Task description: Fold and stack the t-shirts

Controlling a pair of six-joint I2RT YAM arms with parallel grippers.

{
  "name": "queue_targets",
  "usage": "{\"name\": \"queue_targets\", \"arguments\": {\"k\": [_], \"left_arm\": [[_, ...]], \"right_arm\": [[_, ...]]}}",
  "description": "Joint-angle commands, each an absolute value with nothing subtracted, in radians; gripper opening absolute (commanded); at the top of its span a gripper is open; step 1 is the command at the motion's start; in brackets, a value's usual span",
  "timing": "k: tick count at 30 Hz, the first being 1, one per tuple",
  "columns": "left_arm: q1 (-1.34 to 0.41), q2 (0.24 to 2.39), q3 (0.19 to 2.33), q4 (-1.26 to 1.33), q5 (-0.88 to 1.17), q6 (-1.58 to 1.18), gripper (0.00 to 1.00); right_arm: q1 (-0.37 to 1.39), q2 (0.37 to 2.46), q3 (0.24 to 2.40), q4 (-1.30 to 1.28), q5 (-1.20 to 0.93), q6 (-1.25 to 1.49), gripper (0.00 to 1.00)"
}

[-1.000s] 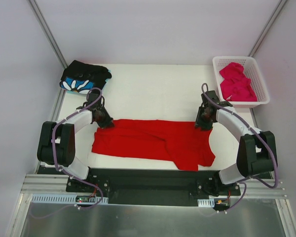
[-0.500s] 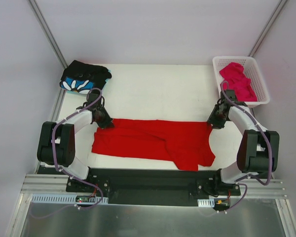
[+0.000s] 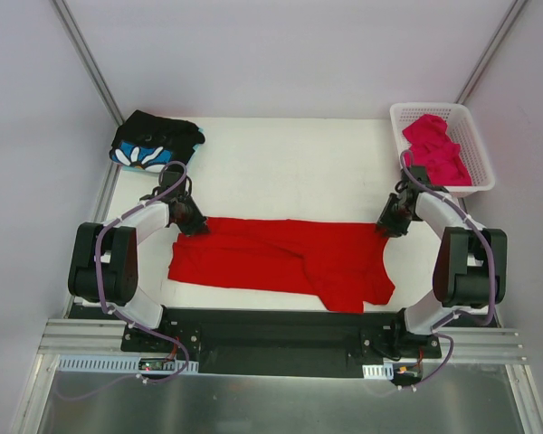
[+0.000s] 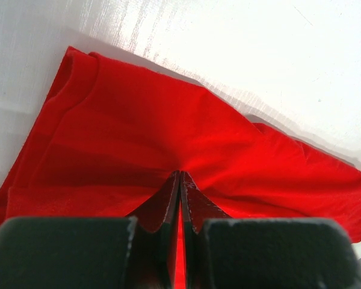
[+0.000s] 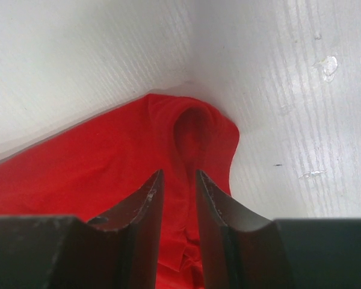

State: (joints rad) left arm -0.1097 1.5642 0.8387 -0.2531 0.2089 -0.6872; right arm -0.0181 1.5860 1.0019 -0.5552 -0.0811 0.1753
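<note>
Red t-shirt lies spread across the near half of the white table. The left gripper is clamped on its far left edge. The right gripper holds its fingers slightly apart over a raised fold at the shirt's far right corner.

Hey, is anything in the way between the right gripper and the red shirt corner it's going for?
Nothing visible. The right gripper sits directly over the far right corner of the red shirt, fingers slightly apart with only cloth below them. The white basket stands farther back, clear of it.
</note>
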Motion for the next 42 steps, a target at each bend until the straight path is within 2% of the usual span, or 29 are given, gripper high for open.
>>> {"name": "queue_targets", "arguments": {"k": [1,11,12,13,15,22,28,38,41,42], "left_arm": [[-0.106,1.548,0.861,-0.281,0.213,-0.661,0.02],[-0.106,1.552,0.867,-0.284,0.209,-0.657,0.02],[-0.106,1.552,0.868,-0.284,0.210,-0.657,0.02],[-0.106,1.554,0.868,-0.282,0.210,-0.655,0.02],[-0.106,1.554,0.867,-0.282,0.209,-0.655,0.02],[-0.104,1.546,0.873,-0.293,0.195,-0.643,0.02],[-0.104,1.548,0.877,-0.308,0.179,-0.629,0.02],[-0.103,1.557,0.887,-0.311,0.186,-0.624,0.02],[-0.104,1.551,0.893,-0.319,0.189,-0.621,0.02],[-0.104,1.545,0.894,-0.322,0.189,-0.620,0.02]], "right_arm": [[-0.021,1.615,1.006,-0.531,-0.104,0.167,0.30],[-0.012,1.601,1.005,-0.534,-0.118,0.167,0.28],[-0.012,1.600,1.005,-0.532,-0.117,0.167,0.25],[-0.012,1.603,1.006,-0.531,-0.118,0.169,0.13],[-0.012,1.615,1.017,-0.528,-0.115,0.172,0.01],[-0.034,1.677,1.158,-0.597,-0.008,0.129,0.01],[-0.069,1.680,1.189,-0.618,0.070,0.114,0.01],[-0.081,1.775,1.229,-0.610,0.064,0.101,0.01],[-0.078,1.750,1.239,-0.626,0.038,0.098,0.08],[-0.071,1.734,1.241,-0.630,0.029,0.097,0.18]]}}
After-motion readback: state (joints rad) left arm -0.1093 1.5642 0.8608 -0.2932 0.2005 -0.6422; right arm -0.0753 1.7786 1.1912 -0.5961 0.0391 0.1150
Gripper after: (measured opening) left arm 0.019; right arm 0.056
